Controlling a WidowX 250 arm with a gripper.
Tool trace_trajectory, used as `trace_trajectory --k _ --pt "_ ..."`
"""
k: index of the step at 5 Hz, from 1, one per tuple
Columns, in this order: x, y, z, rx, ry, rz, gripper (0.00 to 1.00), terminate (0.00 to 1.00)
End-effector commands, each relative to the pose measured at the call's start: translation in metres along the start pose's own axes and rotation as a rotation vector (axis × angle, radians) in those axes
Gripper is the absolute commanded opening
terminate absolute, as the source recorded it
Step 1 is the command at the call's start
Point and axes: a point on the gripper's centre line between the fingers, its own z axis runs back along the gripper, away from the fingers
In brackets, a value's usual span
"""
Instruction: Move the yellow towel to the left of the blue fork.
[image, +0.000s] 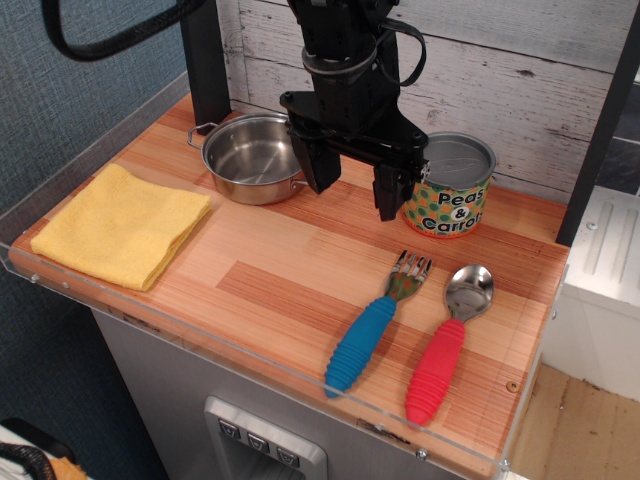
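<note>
The yellow towel (122, 226) lies folded flat at the table's left front corner. The blue fork (374, 325) lies at the right front, blue handle toward the front edge, metal tines pointing back. My gripper (353, 195) hangs above the middle back of the table, between the steel pot and the can. Its two black fingers (388, 196) stand wide apart and hold nothing. It is well to the right of the towel and behind the fork.
A steel pot (253, 157) stands at the back, left of the gripper. A "Peas & Carrots" can (451, 185) stands at the back right. A red-handled spoon (448, 344) lies right of the fork. A clear rim (200, 335) edges the table.
</note>
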Motion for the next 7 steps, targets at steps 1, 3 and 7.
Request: trace_trajectory --k 1,3,7 --pt "0.0 0.0 0.0 0.0 0.0 0.0 1.0 0.0" --pt "-0.036 0.042 -0.004 0.037 0.035 0.061 1.0 0.0" --pt "-0.084 0.17 -0.004 0.169 0.097 0.175 1.0 0.0"
